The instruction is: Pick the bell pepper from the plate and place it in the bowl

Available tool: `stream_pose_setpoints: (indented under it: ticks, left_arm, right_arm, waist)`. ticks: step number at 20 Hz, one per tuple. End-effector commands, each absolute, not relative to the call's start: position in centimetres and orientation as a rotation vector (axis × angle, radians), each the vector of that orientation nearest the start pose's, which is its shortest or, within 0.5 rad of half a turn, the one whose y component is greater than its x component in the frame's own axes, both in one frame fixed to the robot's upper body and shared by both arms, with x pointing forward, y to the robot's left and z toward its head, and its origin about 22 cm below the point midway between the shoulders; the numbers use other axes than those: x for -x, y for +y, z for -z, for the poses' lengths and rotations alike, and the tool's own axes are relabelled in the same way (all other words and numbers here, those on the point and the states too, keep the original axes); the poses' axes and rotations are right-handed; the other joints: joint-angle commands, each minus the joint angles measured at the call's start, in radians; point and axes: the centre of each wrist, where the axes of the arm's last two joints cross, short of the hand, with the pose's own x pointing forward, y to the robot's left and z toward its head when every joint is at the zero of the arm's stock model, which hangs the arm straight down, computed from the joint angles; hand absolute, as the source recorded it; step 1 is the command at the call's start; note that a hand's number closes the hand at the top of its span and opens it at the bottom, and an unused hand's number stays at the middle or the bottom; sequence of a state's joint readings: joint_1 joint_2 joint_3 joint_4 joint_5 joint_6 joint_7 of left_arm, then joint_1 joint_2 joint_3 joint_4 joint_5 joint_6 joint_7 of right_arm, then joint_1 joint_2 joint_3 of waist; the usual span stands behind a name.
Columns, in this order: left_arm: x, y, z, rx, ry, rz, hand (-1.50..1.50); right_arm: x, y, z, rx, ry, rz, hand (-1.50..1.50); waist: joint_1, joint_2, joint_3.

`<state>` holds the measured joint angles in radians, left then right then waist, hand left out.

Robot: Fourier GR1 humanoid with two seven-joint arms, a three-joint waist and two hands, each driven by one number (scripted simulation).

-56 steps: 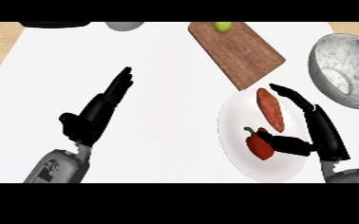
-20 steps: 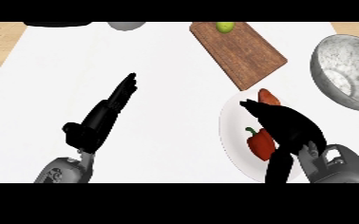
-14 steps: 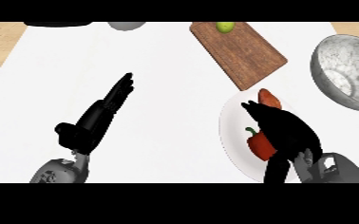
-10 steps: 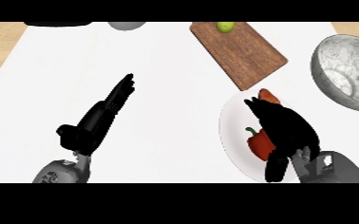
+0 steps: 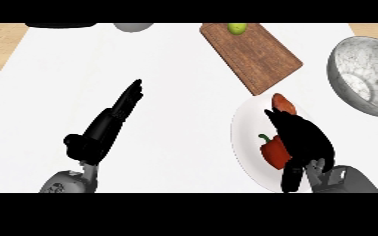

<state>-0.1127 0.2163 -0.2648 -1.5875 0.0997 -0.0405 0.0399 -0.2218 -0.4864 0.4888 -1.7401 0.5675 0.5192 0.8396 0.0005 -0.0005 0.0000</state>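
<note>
A red bell pepper (image 5: 272, 151) with a green stem lies on the white plate (image 5: 246, 130) at the lower right. My right hand (image 5: 303, 140) hovers right over the plate, covering the pepper's right side, its fingers stretched toward the far rim and its thumb pointing down at the near edge. An orange-red oblong food (image 5: 283, 103) peeks out beyond the fingertips. The grey speckled bowl (image 5: 354, 75) stands at the right edge, beyond the plate. My left hand (image 5: 103, 127) rests open at the lower left, fingers straight.
A wooden cutting board (image 5: 251, 55) with a green lime (image 5: 236, 28) on it lies at the back, left of the bowl. A grey round object (image 5: 133, 26) and a dark object (image 5: 59, 25) sit at the far edge.
My right hand has swung from beside the plate to over the pepper and sunk lower. The left hand shifted slightly. The pepper has not moved.
</note>
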Motion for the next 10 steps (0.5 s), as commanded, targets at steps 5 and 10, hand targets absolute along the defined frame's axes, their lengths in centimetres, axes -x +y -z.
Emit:
stream_pose_setpoints:
  ticks: [5, 10]
  left_arm:
    - [-26.6, 20.1, -3.8, 0.179, -1.581, 0.384, 0.0]
    - [-27.7, 21.3, -4.7, 0.19, -1.594, 0.365, 0.0]
  right_arm:
    - [-25.8, -19.8, -5.0, 0.732, -0.731, -1.317, -1.5]
    - [-26.7, -20.1, -3.6, 0.706, -0.766, -1.304, -1.5]
  waist:
    - [0.0, 0.0, 0.0]
    - [0.001, 0.001, 0.0]
